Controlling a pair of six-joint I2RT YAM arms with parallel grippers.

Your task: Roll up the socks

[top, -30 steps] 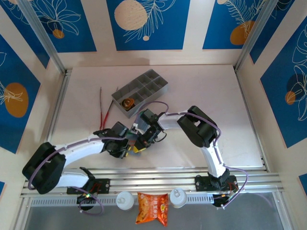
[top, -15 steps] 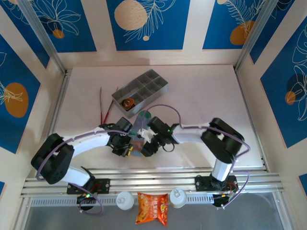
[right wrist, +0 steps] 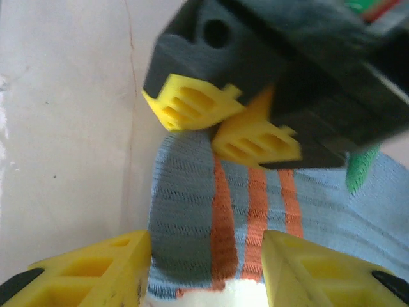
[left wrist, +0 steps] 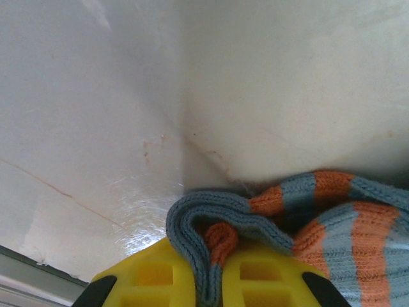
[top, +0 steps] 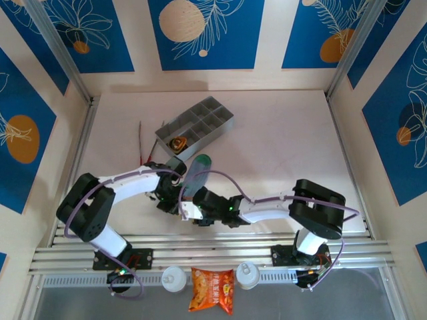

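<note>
grey-blue striped sock (left wrist: 348,224) flat on the table (top: 287,147) close to the tray (top: 212,119), left gripper (left wrist: 208,275) clamped tight on its folded cuff, right gripper (right wrist: 204,275) spread apart, fingers (right wrist: 96,268) straddling the sock, not squeezing anything

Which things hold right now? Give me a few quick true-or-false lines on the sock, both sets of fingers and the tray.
1. The left fingers pinch a folded edge of the striped sock. True.
2. The right fingers are clamped shut on the sock. False: they stand apart, with the sock lying between them.
3. The sock's green toe lies at the end nearer the grey tray. True.
4. Every compartment of the tray is empty. False: a near compartment holds a small orange-brown thing.
</note>
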